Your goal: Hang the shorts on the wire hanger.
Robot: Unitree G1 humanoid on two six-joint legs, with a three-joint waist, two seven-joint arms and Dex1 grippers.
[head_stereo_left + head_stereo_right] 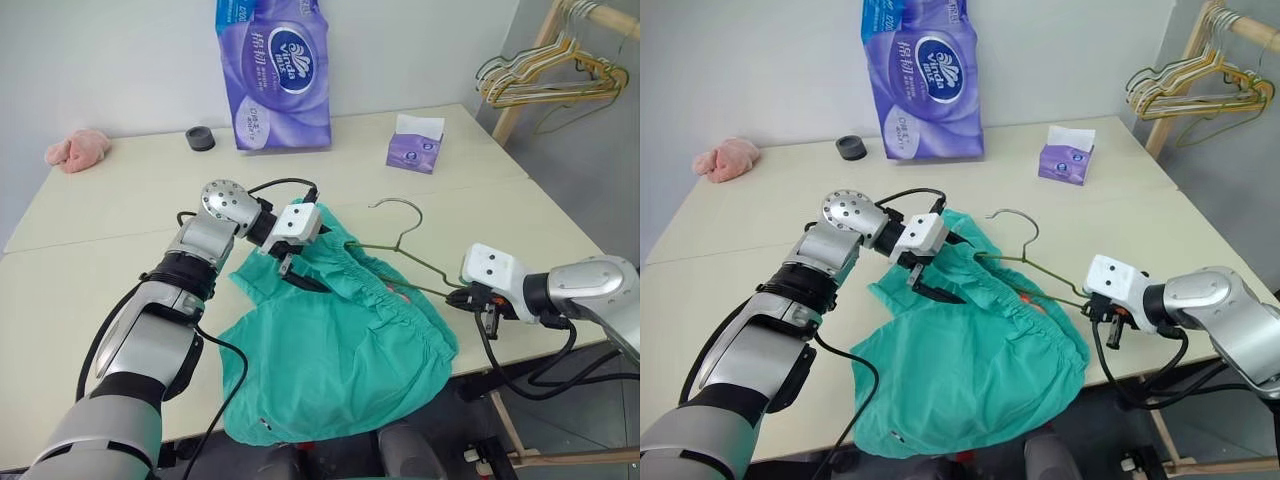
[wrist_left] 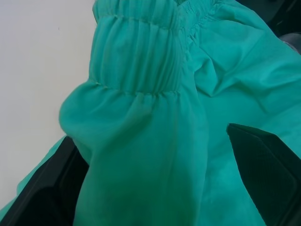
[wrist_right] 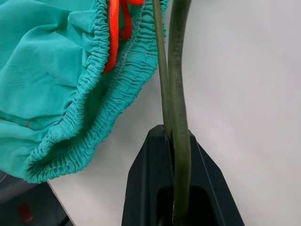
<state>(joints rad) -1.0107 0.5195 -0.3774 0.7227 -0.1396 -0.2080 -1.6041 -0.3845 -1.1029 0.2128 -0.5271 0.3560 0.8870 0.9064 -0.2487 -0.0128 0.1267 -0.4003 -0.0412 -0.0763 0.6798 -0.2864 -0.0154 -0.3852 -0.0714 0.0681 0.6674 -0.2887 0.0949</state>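
1. Counting largest to smallest, we note two tables (image 1: 120,215), one purple tissue pack (image 1: 275,70), one pair of shorts (image 1: 340,350), one wire hanger (image 1: 400,245), one small tissue box (image 1: 415,150), one pink cloth (image 1: 78,150), one dark roll (image 1: 200,138).
2. We find the shorts lying crumpled at the near table's edge, part hanging over it, an orange drawstring (image 3: 114,33) showing inside the waistband.
3. We see the left gripper (image 1: 290,270) spread wide, a fold of the shorts' waistband between its fingers (image 2: 268,160).
4. We see the right gripper (image 3: 176,141) clamped on the wire hanger's corner, just beside the shorts; the hanger's other end passes into the fabric.
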